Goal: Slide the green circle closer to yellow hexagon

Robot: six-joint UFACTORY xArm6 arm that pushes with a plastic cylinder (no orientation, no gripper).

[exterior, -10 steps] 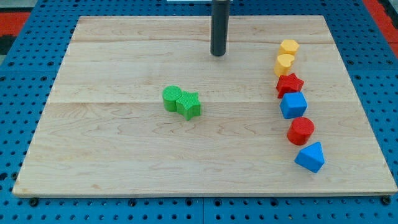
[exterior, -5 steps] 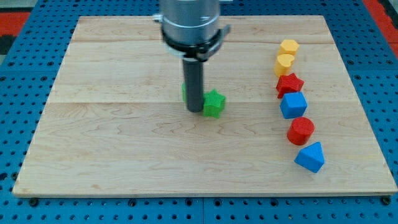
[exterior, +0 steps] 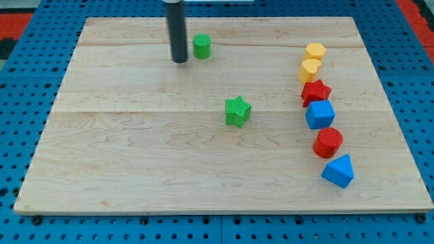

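My tip (exterior: 179, 61) rests on the worktop (exterior: 135, 156) near the view's top, left of centre; the tool is a plain dark rod with nothing that opens or closes, and it holds nothing. Just beside the tip, on the view's right, sits the green circle (exterior: 201, 46), a short cylinder standing upright; a thin gap seems to lie between rod and block, though I cannot tell for certain whether they touch. Lower down and toward the view's right, well apart from the circle, the green star (exterior: 237, 111) lies alone near the middle of the board. Along the view's right side runs a column of blocks. At its top is the yellow hexagon (exterior: 315, 51), roughly level with the green circle but well apart from it across bare wood. Touching the hexagon from below is a yellow rounded block (exterior: 310, 69), whose exact shape I cannot make out. Below that come the red star (exterior: 315, 91), the blue cube (exterior: 319, 114) just beside it, then the red cylinder (exterior: 328, 142), and lowest the blue wedge-like block (exterior: 338, 171).
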